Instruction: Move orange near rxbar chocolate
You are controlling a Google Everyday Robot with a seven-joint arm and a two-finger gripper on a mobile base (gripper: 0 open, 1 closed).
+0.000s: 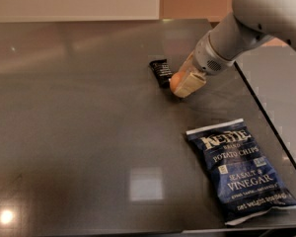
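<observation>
The orange (175, 82) is a small round fruit between the cream fingers (190, 83) of my gripper (182, 83), low over the dark table. The gripper is opening around it. The rxbar chocolate (161, 71), a small flat black wrapper with white lettering, lies on the table just left of the orange, nearly touching it. My grey arm comes in from the upper right.
A large dark blue Kettle chips bag (239, 168) lies at the front right of the table. The dark glossy table (79, 132) has its right edge close to the arm and its front edge just below the bag.
</observation>
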